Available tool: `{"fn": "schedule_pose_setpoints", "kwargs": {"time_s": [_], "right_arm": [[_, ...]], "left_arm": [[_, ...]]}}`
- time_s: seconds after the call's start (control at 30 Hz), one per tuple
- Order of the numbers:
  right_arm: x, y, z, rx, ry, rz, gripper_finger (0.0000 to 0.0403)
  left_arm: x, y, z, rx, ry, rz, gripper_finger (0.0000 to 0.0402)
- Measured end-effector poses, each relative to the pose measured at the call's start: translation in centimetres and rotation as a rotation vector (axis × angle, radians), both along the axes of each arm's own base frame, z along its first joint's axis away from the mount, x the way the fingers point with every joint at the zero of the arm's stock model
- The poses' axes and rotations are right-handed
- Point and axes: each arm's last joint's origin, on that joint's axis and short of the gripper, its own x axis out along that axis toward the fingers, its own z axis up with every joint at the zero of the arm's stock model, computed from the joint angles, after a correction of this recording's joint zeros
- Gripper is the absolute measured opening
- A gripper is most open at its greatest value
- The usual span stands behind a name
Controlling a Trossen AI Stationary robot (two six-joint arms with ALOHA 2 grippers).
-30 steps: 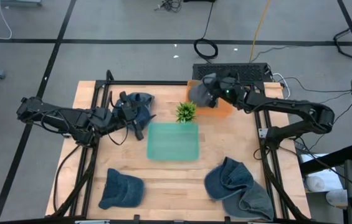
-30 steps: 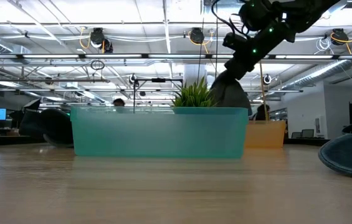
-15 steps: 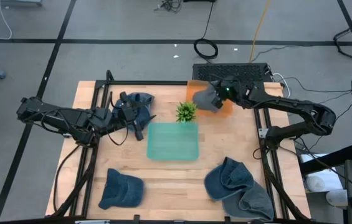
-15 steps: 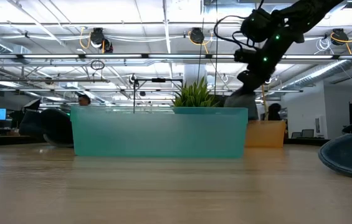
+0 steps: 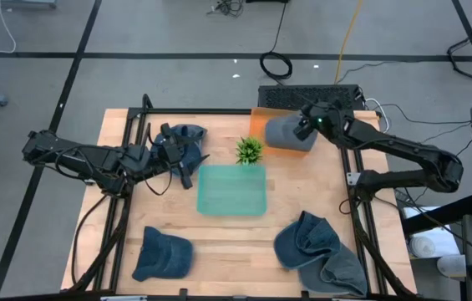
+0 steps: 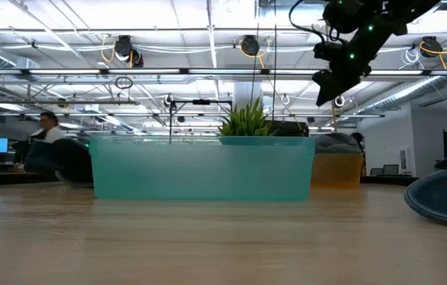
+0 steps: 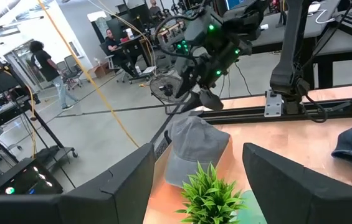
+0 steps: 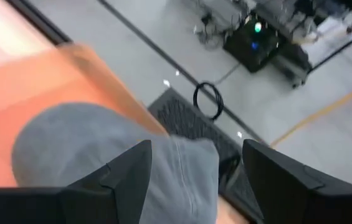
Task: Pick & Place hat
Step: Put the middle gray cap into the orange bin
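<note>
The grey hat (image 5: 286, 134) lies in the orange bin (image 5: 258, 122) at the table's (image 5: 219, 242) far edge, right of the small plant (image 5: 249, 150). The right gripper (image 5: 307, 125) hangs just above the hat's right side, fingers apart, gripping nothing. A clean release means lifting straight up, so no finger snags the fabric and drags it over the bin wall. The left gripper (image 5: 177, 160) waits by the dark blue hat (image 5: 182, 140) near the far left corner, its fingers spread and empty.
</note>
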Motion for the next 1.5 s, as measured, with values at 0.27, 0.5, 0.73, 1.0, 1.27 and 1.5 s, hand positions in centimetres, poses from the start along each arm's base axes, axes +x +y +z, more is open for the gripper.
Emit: {"fn": "schedule_pose_setpoints", "kwargs": {"time_s": [0.27,0.5,0.73,1.0,1.27,1.5], "right_arm": [[-0.2,-1.6,-3.6,0.054,0.094,-0.054,0.0183],[0.7,-2.7,-6.9,0.142,0.026,0.066,0.0126],[2.4,-3.5,-9.5,0.208,0.020,0.128,0.0083],[4.4,-3.3,-10.2,0.198,-0.070,0.231,0.0059],[4.8,-3.5,-10.3,0.170,-0.073,0.245,0.0046],[4.0,-2.9,-7.5,0.075,-0.098,0.293,0.0053]], "left_arm": [[0.0,0.0,0.0,-0.002,0.000,0.000,0.0259],[0.0,0.0,0.0,-0.002,0.000,0.000,0.0249],[0.0,0.0,0.0,-0.007,-0.003,0.001,0.0244],[0.0,0.0,0.0,-0.007,-0.008,0.001,0.0243],[0.0,0.0,0.0,-0.014,-0.011,0.001,0.0243],[0.0,0.0,0.0,-0.022,-0.011,0.001,0.0244]]}}
